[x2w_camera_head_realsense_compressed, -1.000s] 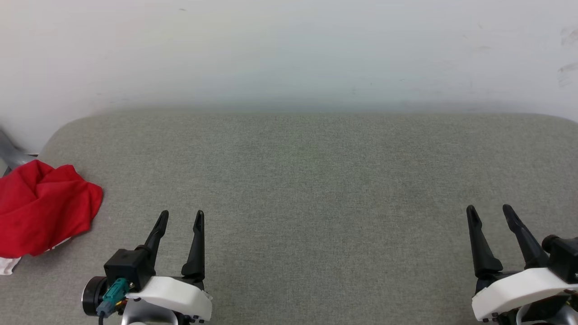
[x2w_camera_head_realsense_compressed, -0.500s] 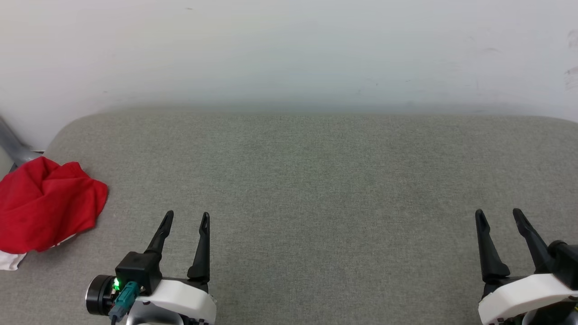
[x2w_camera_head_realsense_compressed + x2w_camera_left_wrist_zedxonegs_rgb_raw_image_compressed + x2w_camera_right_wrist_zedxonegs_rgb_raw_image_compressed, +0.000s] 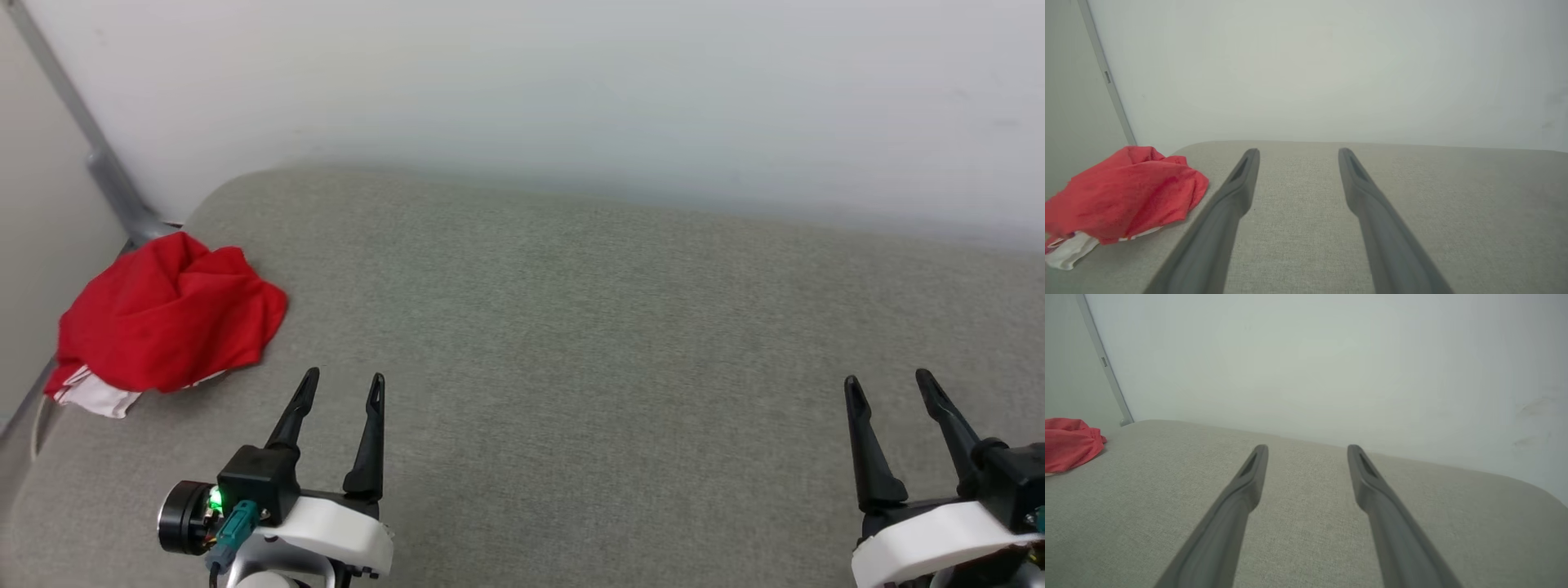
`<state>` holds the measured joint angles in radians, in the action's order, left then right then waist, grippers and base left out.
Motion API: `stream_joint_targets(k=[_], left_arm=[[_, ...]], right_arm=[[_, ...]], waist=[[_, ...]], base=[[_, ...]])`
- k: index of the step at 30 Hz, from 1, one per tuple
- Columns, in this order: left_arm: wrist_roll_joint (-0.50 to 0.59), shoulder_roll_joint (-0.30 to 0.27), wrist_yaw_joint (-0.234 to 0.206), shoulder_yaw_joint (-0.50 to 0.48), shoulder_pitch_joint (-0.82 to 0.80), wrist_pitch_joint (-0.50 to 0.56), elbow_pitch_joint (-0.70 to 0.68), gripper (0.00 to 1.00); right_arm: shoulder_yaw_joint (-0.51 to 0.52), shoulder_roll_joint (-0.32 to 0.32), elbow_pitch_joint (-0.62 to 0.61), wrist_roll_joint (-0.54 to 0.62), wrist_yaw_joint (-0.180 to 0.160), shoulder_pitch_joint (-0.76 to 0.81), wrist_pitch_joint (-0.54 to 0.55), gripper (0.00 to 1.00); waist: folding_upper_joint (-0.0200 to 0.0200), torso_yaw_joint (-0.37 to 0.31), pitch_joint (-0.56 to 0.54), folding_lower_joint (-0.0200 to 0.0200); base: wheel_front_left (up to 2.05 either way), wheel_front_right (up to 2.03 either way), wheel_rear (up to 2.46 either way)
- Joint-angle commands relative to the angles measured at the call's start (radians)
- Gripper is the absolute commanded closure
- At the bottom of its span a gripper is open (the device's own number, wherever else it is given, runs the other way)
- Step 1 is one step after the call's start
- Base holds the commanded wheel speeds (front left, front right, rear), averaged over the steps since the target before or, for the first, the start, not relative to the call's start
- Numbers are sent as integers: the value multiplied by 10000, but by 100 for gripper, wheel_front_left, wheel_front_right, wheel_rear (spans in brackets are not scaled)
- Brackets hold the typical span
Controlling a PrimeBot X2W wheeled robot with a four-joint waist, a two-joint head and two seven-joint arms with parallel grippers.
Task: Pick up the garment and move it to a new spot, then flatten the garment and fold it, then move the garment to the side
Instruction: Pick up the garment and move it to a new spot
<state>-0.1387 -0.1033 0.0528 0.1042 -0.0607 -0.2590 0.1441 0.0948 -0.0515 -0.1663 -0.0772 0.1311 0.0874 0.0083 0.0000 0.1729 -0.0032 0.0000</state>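
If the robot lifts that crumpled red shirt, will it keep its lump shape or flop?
Probably flop: the red shirt lies in soft, loose folds, so it should sag from wherever it is pinched. It looks like thin cloth, so likely light. On the textured grey cushion, a push would probably bunch it, not slide it.

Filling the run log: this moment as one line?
stage: before pickup | garment: crumpled, far left of grey surface | left hand: open, empty | right hand: open, empty

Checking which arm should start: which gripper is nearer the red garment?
Left. The left gripper, open, is a short way right of the crumpled garment; the right gripper, also open, is far across the grey cushion.
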Motion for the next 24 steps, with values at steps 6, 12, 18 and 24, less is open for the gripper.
stream_joint_targets(k=[6, 12, 18, 24], left_arm=[[-10, 97, 48, -346, -160, -67, 125, 0], [-94, 166, 105, -669, -183, -66, 163, 0], [-49, 145, 83, -1049, -32, -66, 45, 0], [14, 210, -2, -1512, 265, -66, -364, 0]], right_arm=[[-414, 19, -265, -13, -7, -166, -26, 0], [-668, 21, -172, 18, -7, -223, -76, 0], [-1044, 21, -51, 231, -7, -426, -49, 0], [-1545, 15, 276, 334, -8, -1009, -63, 0]], waist=[[0, 1536, 0, 0], [0, 2747, 22, 0], [0, 3535, 175, 0], [0, 3666, 418, 0]], base=[[0, 0, 0], [0, 0, 0], [0, 0, 0], [0, 0, 0]])
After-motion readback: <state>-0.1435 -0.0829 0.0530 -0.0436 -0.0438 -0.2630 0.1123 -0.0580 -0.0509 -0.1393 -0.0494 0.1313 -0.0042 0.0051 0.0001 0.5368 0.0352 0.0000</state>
